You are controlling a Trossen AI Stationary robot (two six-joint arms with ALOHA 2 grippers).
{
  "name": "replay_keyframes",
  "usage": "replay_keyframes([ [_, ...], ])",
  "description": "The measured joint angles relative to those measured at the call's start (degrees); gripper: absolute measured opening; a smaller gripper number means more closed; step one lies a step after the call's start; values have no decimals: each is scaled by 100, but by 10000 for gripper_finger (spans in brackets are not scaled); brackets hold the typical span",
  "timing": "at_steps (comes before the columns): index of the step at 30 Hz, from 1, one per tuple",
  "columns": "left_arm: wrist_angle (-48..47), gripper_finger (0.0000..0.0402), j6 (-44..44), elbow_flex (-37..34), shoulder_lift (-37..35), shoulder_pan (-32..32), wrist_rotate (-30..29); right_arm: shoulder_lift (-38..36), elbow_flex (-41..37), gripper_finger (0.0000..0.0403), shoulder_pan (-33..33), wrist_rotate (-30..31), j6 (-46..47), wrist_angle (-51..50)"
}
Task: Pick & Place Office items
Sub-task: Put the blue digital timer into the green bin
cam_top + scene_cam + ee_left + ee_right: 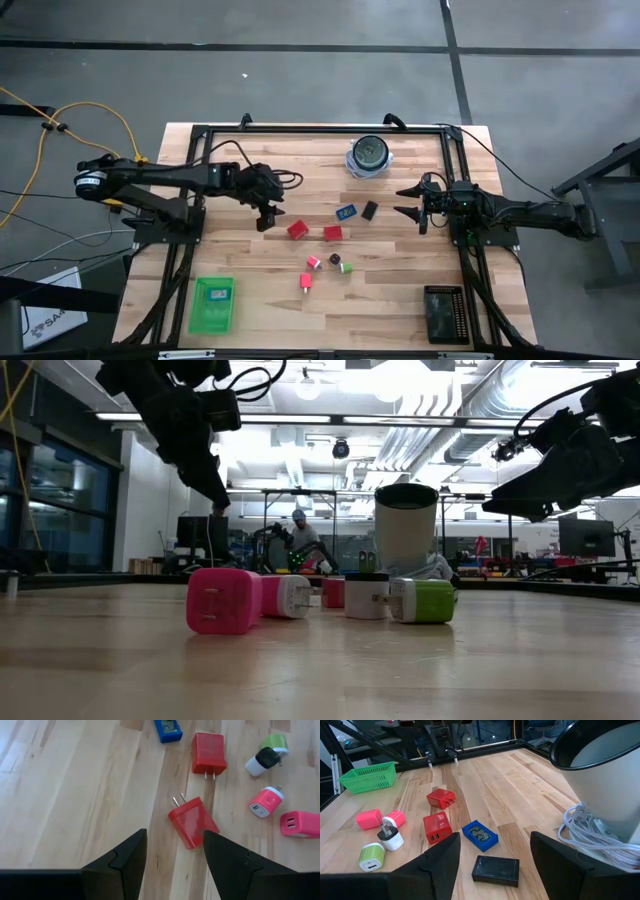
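the worktop (250, 270) carries everything. biggest thing on it is the round white speaker-ish object (368, 156) with a dark top, near the far edge with a white cable bundled at its base. a green tray (213, 304) sits by the near left corner and a black tray (443, 312) by the near right corner.

left gripper (266, 216) hangs above the wood left of centre, fingers apart with nothing between them, and a red charger block (193, 821) lies just past its tips. right gripper (411, 202) hovers right of centre, also spread and empty.

the small stuff is clustered mid-table: a second red charger (333, 233), a blue rectangle (347, 212), a black rectangle (370, 210), two pink plugs (306, 282), a dark-and-white plug (335, 259) and a green one (347, 268).
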Motion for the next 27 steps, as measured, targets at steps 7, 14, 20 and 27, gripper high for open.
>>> replay_keyframes([
  [7,62,189,-18,0,0,-38,0,0,-2,229,0,33,-70,0],
  [14,62,189,-37,0,0,-37,0,0,0,229,0,8,-150,0],
  [20,62,189,-35,0,0,-38,0,0,0,229,0,3,19,15],
  [27,62,189,-35,0,0,-36,0,0,-2,229,0,4,664,26],
])
